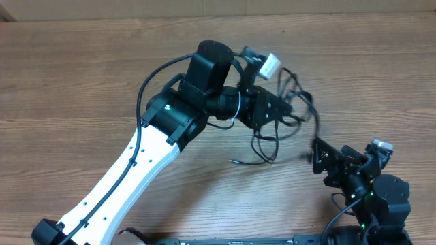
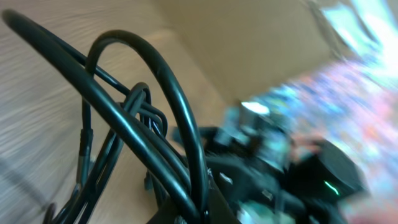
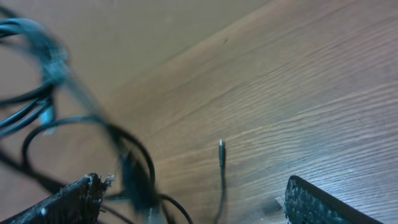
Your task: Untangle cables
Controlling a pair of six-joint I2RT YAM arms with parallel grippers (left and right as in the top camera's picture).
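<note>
The cables point(image 1: 294, 102) are a loose black tangle at the table's centre right, with loops trailing down to a free end point(image 1: 235, 161). My left gripper point(image 1: 276, 109) is shut on the bunch. In the left wrist view the cables point(image 2: 143, 124) run close past the lens and are pinched in my gripper point(image 2: 202, 214) at the bottom edge. My right gripper point(image 1: 319, 158) stands open to the lower right of the tangle, not touching it. In the right wrist view my right gripper point(image 3: 193, 196) has a dangling black cable between its fingers point(image 3: 320, 202). Blurred cables point(image 3: 134, 168) and a thin plug tip point(image 3: 221, 148) lie ahead of it.
The wooden table point(image 1: 82, 82) stretches left and forward of the arms. A cardboard wall point(image 1: 204, 7) runs along the far edge. The left arm's white link point(image 1: 129, 170) crosses the lower left. The right arm's base point(image 1: 381, 204) sits at the bottom right.
</note>
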